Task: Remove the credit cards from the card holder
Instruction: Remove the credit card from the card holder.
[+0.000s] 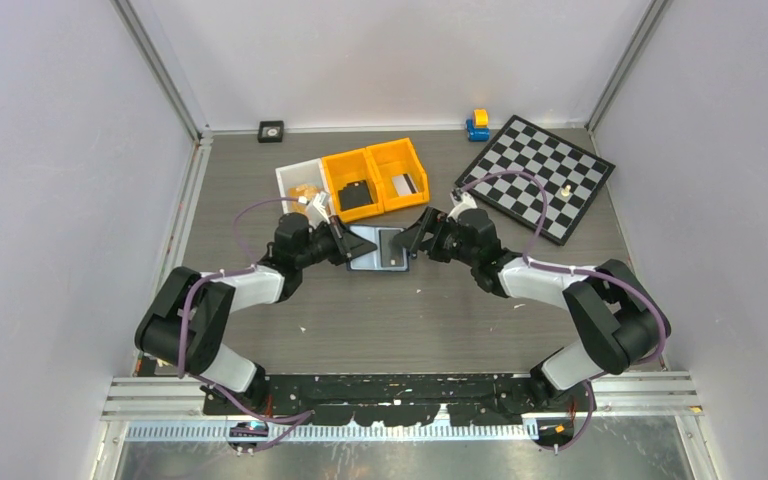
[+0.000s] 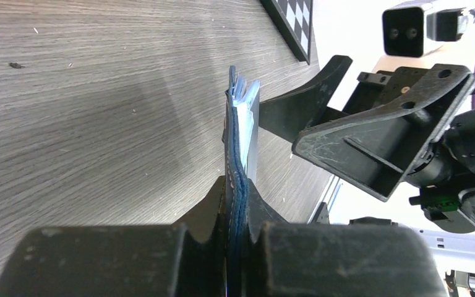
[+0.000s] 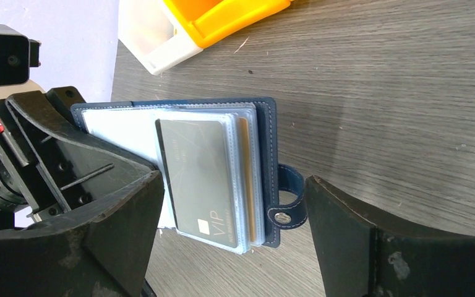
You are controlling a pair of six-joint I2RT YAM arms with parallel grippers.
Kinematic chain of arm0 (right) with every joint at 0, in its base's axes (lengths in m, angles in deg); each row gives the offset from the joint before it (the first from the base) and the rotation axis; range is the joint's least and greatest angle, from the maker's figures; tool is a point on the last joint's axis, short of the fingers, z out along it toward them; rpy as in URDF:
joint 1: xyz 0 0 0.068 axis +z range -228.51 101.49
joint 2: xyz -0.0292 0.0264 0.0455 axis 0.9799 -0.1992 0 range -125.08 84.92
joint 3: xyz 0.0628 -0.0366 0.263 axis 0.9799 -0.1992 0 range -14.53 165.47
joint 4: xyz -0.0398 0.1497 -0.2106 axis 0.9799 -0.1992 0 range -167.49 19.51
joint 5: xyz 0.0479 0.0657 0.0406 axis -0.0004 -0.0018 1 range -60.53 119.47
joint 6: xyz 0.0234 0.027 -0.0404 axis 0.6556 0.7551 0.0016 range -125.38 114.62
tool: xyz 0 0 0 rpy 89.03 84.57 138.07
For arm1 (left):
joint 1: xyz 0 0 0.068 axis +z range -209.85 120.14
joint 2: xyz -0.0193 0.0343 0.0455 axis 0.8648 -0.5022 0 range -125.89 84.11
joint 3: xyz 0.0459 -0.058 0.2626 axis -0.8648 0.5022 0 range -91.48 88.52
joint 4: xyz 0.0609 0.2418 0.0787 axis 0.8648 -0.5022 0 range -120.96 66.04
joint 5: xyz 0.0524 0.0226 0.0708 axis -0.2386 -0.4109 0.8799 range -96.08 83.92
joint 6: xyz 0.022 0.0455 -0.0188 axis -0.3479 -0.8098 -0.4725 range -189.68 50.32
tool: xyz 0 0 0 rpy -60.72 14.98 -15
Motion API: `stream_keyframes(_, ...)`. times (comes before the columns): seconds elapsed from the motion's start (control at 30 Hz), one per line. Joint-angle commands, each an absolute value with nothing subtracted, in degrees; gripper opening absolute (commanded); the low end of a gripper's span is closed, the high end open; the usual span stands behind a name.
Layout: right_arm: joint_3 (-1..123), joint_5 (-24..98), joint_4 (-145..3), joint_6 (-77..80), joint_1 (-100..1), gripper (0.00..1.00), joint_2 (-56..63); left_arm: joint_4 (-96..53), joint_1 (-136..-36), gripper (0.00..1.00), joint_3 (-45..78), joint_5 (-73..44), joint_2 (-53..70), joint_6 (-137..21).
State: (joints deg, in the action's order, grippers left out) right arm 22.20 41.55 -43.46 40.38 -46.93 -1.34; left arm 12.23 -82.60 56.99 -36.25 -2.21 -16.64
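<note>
Spread wide and empty, right gripper (image 3: pixel 232 185) is placed astride the grey card (image 3: pixel 195 167), whose long axis points wristward; the card holder (image 3: pixel 266 124) is pinched by left gripper (image 2: pixel 236 195).

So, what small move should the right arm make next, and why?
Probably ease the right gripper in on the near end of the dark grey card to grip it. Its jaws stand open astride the card, holding nothing, while the left gripper clamps the open card holder by its edge.
</note>
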Motion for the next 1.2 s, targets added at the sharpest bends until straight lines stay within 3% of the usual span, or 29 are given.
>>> stream_keyframes(0.0,20.69,43.05,-36.98,41.71,-47.45,0.84,0.71,18.97,-82.1,0.0,57.31,-38.17,0.71,-15.54)
stream_keyframes(0.17,19.27,45.63,-32.24,43.45,-48.23,0.73,0.84,19.91,-81.63,0.0,57.55,-38.76,0.14,-14.51)
stream_keyframes(0.37,19.35,44.26,-33.9,44.37,-49.11,0.89,0.37,23.84,-80.68,0.0,57.77,-40.77,-0.4,-11.65)
stream_keyframes(0.77,17.37,46.87,-26.93,46.73,-49.57,0.91,0.21,22.77,-80.86,0.0,49.97,-37.25,-5.16,-5.94)
stream_keyframes(1.17,15.67,45.78,-25.13,47.9,-50.48,0.89,1.73,17.11,-81.73,0.0,53.93,-35.6,-0.1,-10.14)
